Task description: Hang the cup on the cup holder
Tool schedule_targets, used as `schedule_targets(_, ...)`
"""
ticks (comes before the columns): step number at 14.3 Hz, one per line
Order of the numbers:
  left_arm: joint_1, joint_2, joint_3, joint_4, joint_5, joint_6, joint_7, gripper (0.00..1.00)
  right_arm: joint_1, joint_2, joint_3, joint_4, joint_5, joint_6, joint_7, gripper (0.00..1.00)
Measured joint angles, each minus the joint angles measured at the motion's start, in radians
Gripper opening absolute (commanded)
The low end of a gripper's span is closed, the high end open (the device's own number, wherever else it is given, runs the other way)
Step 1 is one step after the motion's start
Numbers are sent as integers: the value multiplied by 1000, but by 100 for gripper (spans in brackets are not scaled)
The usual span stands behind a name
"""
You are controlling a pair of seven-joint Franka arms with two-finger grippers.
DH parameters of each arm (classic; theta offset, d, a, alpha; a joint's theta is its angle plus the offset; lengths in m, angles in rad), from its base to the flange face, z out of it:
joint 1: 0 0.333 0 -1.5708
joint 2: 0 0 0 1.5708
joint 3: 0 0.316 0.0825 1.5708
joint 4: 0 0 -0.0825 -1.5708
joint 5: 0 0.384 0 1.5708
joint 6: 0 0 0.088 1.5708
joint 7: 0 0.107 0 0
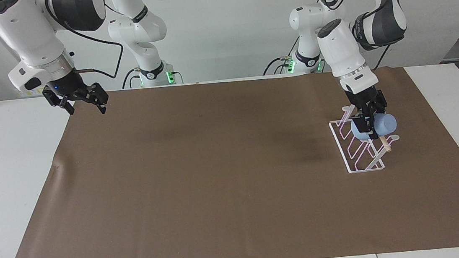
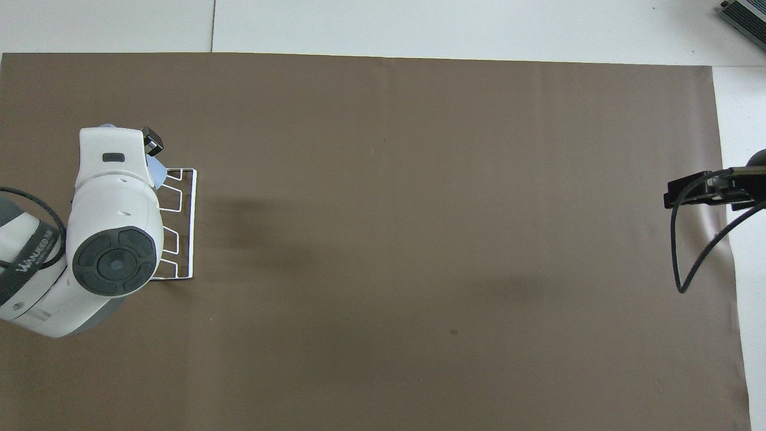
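The light blue cup (image 1: 385,124) lies tilted on its side in my left gripper (image 1: 370,129), which is shut on it. The cup rests low against the upper prongs of the white wire cup holder (image 1: 357,154), just above the wooden dowel (image 1: 385,144). Whether a prong is inside the cup cannot be made out. In the overhead view the left arm covers most of the cup (image 2: 155,174) and part of the cup holder (image 2: 191,227). My right gripper (image 1: 85,106) hangs open and empty over the mat's side edge at the right arm's end, and shows at the edge of the overhead view (image 2: 688,194).
A brown mat (image 1: 217,180) covers most of the white table (image 1: 10,167). The cup holder stands on the mat toward the left arm's end. A black cable (image 2: 682,251) loops down from the right arm.
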Motion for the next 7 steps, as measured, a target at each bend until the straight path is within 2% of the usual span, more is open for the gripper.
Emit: schedule_targets(7, 0, -8, -2, -26, 55, 21, -48, 0, 8, -2, 0, -22, 0, 50, 0, 100)
